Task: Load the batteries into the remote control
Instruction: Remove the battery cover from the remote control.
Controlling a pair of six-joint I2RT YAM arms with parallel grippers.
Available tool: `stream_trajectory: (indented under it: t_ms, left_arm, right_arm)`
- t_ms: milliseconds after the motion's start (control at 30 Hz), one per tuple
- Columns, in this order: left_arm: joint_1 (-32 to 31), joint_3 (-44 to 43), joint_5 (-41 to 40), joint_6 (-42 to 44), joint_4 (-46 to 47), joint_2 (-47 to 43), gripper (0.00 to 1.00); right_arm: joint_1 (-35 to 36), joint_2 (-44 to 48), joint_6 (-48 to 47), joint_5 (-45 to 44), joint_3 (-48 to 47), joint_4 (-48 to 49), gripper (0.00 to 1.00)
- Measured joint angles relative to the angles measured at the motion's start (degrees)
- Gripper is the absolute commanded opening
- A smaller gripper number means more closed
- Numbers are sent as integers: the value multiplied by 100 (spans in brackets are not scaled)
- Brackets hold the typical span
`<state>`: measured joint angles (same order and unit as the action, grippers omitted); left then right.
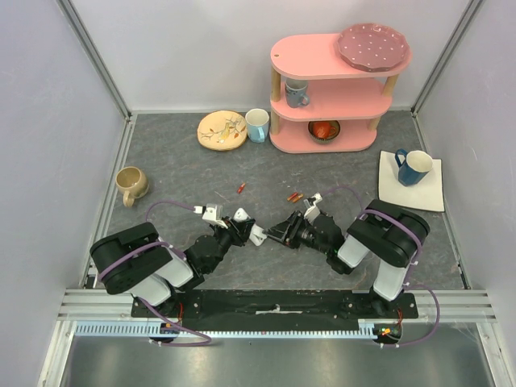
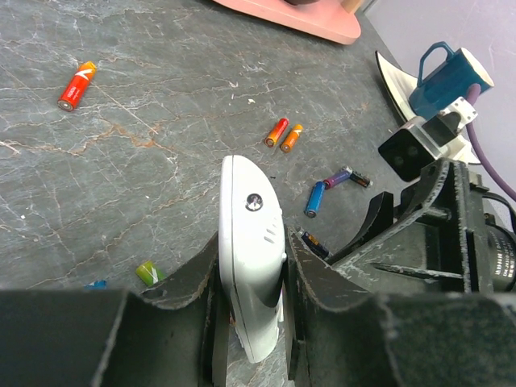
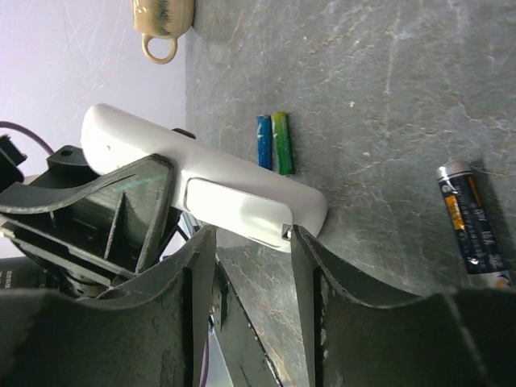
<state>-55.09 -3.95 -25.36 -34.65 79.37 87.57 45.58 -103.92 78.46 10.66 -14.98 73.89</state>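
Fingers of the left gripper (image 1: 240, 222) and right gripper (image 1: 278, 231) meet mid-table in the top view, with the remote control (image 1: 257, 235) between them. From the left wrist we see the left fingers (image 2: 197, 278) clamped on the remote, its long axis running straight ahead; the batteries (image 2: 284, 133) lie scattered beyond. From the right wrist, the right fingers (image 3: 318, 274) stand apart and empty. The remote lies crosswise at their tips, and a dark battery (image 3: 472, 222) is nearest this arm, we judge.

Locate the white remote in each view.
Top external: slim white oblong remote control, centre, between both pincers.
Left wrist: remote lower centre, clamped in left pincer.
Right wrist: remote left-centre, diagonal, tip between open right pincer.
Landmark: small green cylinder battery, in both wrist views.
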Motion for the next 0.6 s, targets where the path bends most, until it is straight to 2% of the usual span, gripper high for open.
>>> stream_trajectory:
  t_ms: [167,433,600]
  left_arm:
    - [0,0,-39,-44,-11,-2,2]
    - [0,0,-92,-164,-42,-2,2]
    - [0,0,-4,-308,-83,-7,2]
  right_arm:
    - [0,319,-197,-2,76,-83,52]
    - [-4,890,-627,0,70,-750,52]
    - [-4,938,-756,22,31,-953,52]
